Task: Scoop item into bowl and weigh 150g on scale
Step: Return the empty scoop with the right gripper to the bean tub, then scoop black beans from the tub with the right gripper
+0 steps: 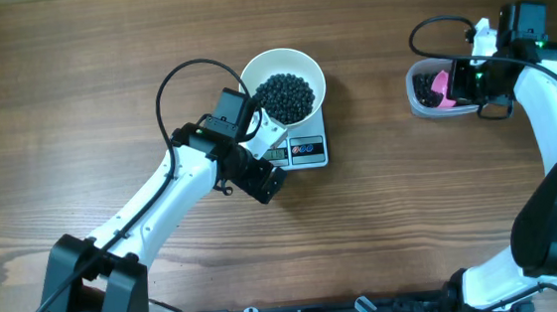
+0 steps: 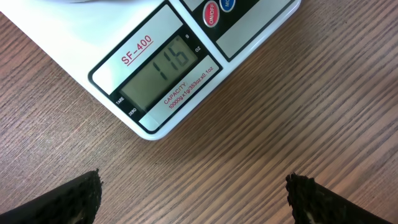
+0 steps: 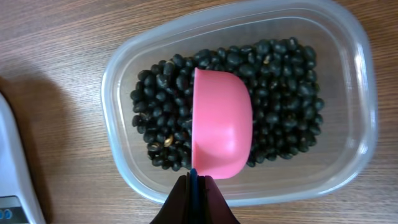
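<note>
Well: 116 on the Display, Scoop Down in the Tub

The wooden table [image 1: 73,72] carries everything. Near the middle, the white bowl [image 1: 312,69] sits on the scale [image 1: 308,152] and covers all but its near edge. That edge runs left to right, and its display [image 2: 161,68] faces the near side, reading 116. The left gripper [image 2: 193,193] hangs spread wide over bare wood just beside the display, holding nothing. Well apart, at the far right, stands the clear tub [image 3: 118,74]. The right gripper [image 3: 194,183] is clamped on the pink scoop [image 3: 221,124], which points left, tipped over the black beans [image 3: 280,93]. Another heap fills the bowl.
</note>
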You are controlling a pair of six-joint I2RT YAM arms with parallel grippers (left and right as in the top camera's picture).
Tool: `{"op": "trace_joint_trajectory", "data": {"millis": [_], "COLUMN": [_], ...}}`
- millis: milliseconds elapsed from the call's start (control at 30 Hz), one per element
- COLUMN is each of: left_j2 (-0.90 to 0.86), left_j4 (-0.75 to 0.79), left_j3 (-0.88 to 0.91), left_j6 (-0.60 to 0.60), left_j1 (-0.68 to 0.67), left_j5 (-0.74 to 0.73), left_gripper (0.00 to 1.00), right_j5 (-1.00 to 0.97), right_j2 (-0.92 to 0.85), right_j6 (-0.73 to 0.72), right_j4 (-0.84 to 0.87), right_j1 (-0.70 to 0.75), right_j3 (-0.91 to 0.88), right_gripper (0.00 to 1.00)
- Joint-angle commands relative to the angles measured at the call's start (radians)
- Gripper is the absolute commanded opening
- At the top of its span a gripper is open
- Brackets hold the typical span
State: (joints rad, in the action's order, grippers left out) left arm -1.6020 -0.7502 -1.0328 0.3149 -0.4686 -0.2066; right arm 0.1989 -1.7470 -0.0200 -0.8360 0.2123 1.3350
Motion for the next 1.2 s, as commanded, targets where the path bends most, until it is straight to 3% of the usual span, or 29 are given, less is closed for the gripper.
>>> {"op": "trace_joint_trajectory", "data": {"millis": [0,233,467,533,633,800,1000,1167], "left_j2": [0.011,0.011,0.011,0.011,0.011,0.011,0.011,0.011], "left_j4": [0.003,0.003,0.003,0.003,0.003,0.003,0.003,0.003], "left_j3": [0.006,0.006,0.006,0.006,0.006,0.006,0.006,0.006], "left_j6": [-0.006,-0.006,-0.006,-0.006,-0.006,-0.006,-0.006,-0.006], "left_j1": [-0.001,-0.001,-0.001,-0.001,-0.001,-0.001,-0.001,-0.001], "left_j5": [-0.009,-0.009,-0.009,-0.009,-0.009,-0.009,-0.009,-0.009], "left_gripper": [1.0,1.0,1.0,1.0,1.0,1.0,1.0,1.0], "right_j5": [0.045,0.294,0.255,0.271,0.451,0.516,0.521,0.634], "right_j2": [-0.052,-0.086,-0.086,-0.086,-0.086,-0.066,0.018,0.025], "right_j6": [-0.078,-0.16,-0.16,-0.134,-0.041,0.054,0.043,0.047], "right_j4": [-0.005,0.061,-0.038,-0.039,-0.039,-0.029,0.016,0.016], "right_j1": [-0.002,-0.003,0.048,0.102,0.182,0.255,0.33,0.384], "right_j3": [-0.015,-0.015,-0.015,-0.015,-0.015,-0.01,-0.01,-0.01], "right_gripper": [0.04,0.04,0.04,0.04,0.04,0.04,0.04,0.04]}}
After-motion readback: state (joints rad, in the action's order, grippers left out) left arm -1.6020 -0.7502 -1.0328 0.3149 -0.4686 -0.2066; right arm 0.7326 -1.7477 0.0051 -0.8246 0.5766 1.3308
